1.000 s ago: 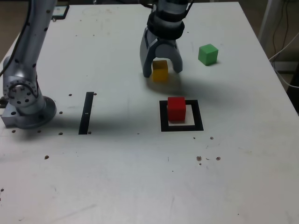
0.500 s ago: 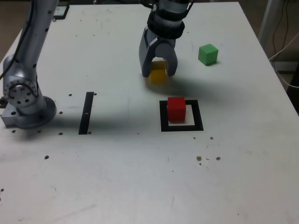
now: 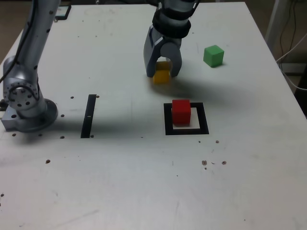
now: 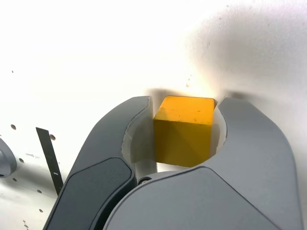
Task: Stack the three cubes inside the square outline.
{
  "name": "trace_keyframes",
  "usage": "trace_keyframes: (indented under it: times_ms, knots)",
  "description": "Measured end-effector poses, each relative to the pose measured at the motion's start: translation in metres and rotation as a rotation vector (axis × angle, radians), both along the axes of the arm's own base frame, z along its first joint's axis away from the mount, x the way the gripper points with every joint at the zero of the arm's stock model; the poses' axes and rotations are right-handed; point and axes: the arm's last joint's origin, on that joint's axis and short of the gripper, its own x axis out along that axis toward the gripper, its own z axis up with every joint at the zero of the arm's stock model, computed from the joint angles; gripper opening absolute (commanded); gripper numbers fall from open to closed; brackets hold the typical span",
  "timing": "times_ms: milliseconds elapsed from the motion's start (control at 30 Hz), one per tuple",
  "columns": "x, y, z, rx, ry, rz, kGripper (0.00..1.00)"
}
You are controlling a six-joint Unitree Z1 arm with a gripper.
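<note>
Yellow cube [image 4: 184, 129] between closed jaws

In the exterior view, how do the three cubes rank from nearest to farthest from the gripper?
1. Small yellow cube: between the jaws of the gripper.
2. Small green cube: toward the exterior view's right.
3. Small red cube: inside the black square outline, toward the camera, only slightly farther.

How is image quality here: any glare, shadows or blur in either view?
Wrist view: the table is blown out to near-white, while the yellow cube stays sharp. Exterior view: even light, slightly soft, with the gripper's shadow on the table beside the yellow cube.
</note>
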Motion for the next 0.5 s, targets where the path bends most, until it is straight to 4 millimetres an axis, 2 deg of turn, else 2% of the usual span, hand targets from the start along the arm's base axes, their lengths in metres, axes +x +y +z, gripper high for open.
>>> trace_keyframes:
  times_ms: [133, 267, 500]
  knots:
    - [-0.002, 0.0, 0.012, 0.024, -0.018, -0.004, 0.14]
    - [-0.002, -0.005, 0.034, 0.036, -0.048, -0.019, 0.14]
    - [0.003, -0.046, 0.063, 0.04, -0.083, -0.094, 0.14]
